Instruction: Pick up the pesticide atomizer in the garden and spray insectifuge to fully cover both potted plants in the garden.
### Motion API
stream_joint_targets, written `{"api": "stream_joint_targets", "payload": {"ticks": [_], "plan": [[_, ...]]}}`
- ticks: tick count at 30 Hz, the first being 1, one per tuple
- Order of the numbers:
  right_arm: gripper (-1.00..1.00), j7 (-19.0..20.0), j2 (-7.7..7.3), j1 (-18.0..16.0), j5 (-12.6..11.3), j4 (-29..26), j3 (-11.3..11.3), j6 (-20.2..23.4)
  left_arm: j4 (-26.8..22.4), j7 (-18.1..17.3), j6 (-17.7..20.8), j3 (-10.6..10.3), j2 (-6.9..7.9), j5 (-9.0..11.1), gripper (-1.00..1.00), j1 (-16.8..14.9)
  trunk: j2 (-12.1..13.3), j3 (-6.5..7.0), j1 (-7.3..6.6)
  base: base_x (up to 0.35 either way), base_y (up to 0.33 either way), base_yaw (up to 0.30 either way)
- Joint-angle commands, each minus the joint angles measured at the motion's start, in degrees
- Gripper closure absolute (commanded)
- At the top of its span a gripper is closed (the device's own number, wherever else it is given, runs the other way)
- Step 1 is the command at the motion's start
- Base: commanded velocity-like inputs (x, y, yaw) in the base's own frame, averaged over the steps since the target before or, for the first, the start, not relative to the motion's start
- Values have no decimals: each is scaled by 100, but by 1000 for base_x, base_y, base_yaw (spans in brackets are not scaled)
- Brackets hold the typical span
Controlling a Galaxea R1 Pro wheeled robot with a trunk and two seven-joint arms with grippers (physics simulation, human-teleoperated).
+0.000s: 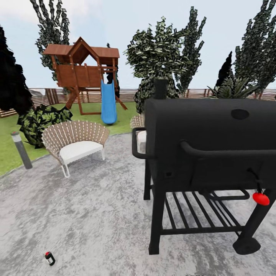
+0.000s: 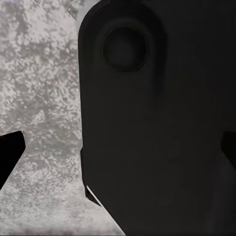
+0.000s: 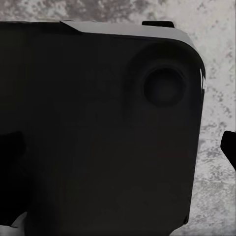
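The pesticide atomizer [image 1: 50, 258], a small dark bottle with a white label and a red spot at its top, stands upright on the mottled grey patio [image 1: 88, 214] at the near left. Both potted plants are out of view. In the left wrist view my left gripper [image 2: 118, 152] is open, its dark fingertips [image 2: 11, 152] wide apart over a black part of my own body and the paving. My right gripper [image 3: 118, 150] is open too, holding nothing, with its fingertips [image 3: 229, 147] at the picture's edges.
A big black grill [image 1: 207, 153] with a red ball knob [image 1: 261, 198] stands close at the right. A wicker chair [image 1: 74, 143] sits at the patio's left rim, beside a grey bollard [image 1: 21, 149] and a dark leafy bush [image 1: 42, 120]. A playset with a blue slide [image 1: 108, 102] stands on the lawn.
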Motion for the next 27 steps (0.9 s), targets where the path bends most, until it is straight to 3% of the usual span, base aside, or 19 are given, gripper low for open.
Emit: {"api": "stream_joint_targets", "payload": {"ticks": [1,11,23,27], "plan": [[-100,-1,0,-1,0,-2,-1,-1,-4,1,1,1,7,5,-100,-1,-3,-5,-3,-270,216,264],[-100,-2,0,-2,0,-2,-1,-1,-4,1,-1,7,77,7,-100,-11,-3,-5,-3,-132,226,264],[-100,-11,-2,-1,0,-11,-1,-7,-13,1,-121,2,77,-1,-100,-19,-3,-5,-3,-2,19,264],[-100,-22,-37,-1,20,-434,5,-9,-29,4,-468,6,266,4,-100,-61,-3,-5,-3,0,0,264]]}}
